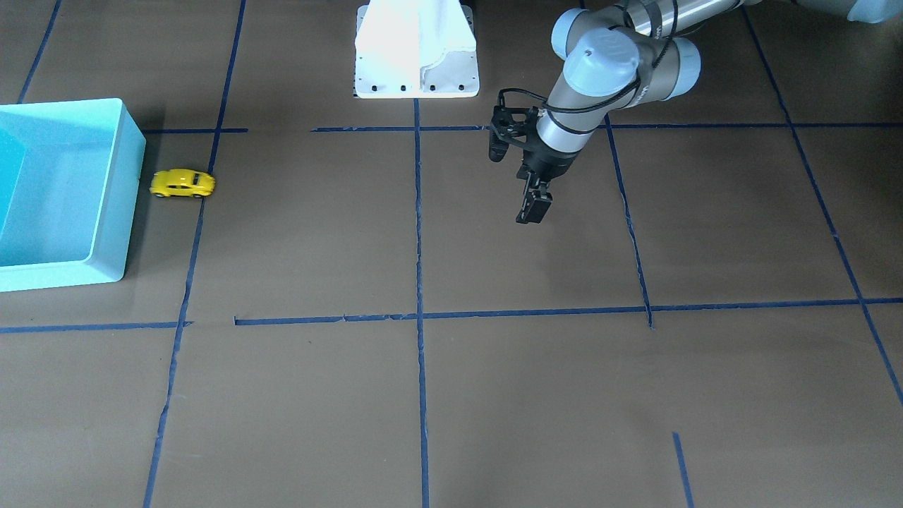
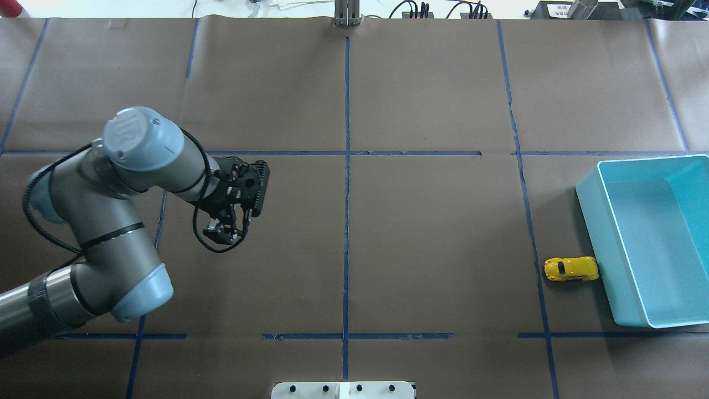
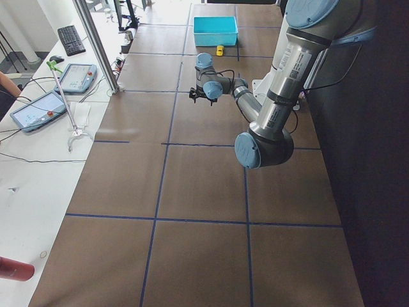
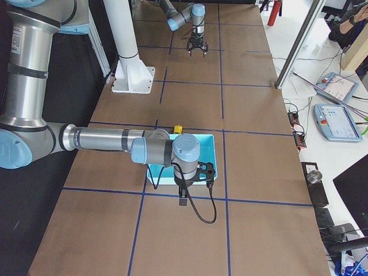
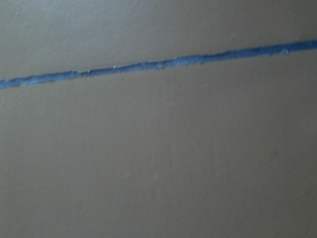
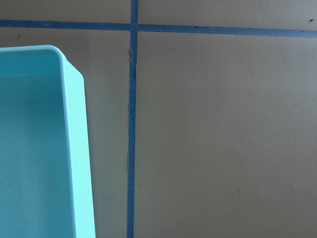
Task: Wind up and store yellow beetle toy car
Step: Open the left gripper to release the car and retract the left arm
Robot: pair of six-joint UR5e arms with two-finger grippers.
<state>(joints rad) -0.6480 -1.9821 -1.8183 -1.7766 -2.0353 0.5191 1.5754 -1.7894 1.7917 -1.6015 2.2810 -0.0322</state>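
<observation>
The yellow beetle toy car [image 1: 182, 183] stands on the brown table, right beside the long wall of the turquoise bin [image 1: 116, 233]. It also shows in the overhead view [image 2: 571, 269] next to the bin [image 2: 601, 260], on the table's right side. My left gripper [image 1: 534, 208] hangs over the left half of the table [image 2: 224, 231], far from the car, and looks open and empty. My right gripper [image 4: 183, 198] shows only in the exterior right view, at the bin's near corner; it is open. The right wrist view shows the bin's corner [image 6: 74, 148].
The white robot base plate [image 1: 416, 63] stands at the table's robot-side edge. Blue tape lines [image 2: 347, 221] cross the brown table cover. Tablets [image 4: 336, 121] and cables lie on a side bench beyond the far edge.
</observation>
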